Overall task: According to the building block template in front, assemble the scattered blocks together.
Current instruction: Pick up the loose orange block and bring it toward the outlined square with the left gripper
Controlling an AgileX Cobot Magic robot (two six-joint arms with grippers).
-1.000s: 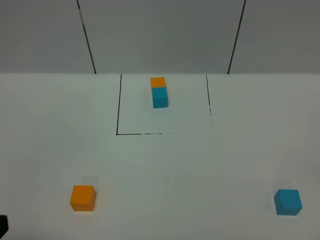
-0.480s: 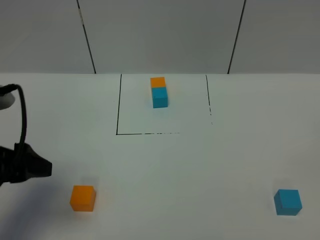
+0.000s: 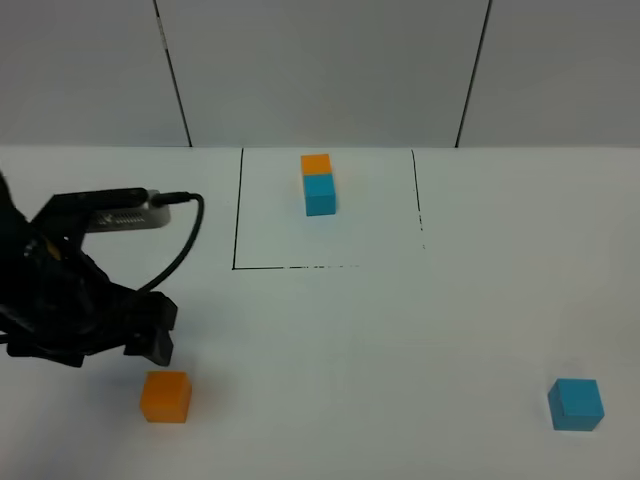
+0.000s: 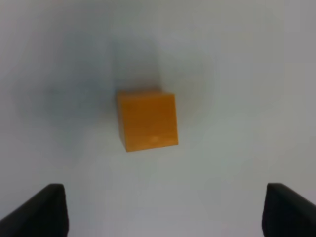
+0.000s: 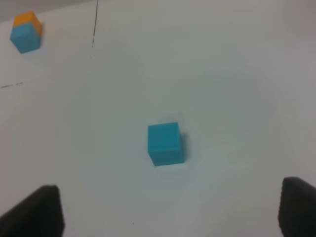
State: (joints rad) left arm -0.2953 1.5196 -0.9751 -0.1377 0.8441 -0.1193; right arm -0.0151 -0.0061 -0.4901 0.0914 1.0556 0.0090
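The template bar (image 3: 319,185) runs 12-to-6 o'clock, orange end at 12. Left hand (image 4: 160,210) and right hand (image 5: 168,210) both gape wide.

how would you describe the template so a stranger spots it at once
On the white table, find the black-lined square at the far edge. Inside sits the template, orange joined to cyan. The loose orange cube and cyan cube lie single, outside it.

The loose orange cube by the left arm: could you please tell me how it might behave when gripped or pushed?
The orange cube looks rigid, with flat matte faces, so it probably won't deform or slip much between the open jaws of the left gripper. Resting flat on the table, it should slide rather than roll if pushed.
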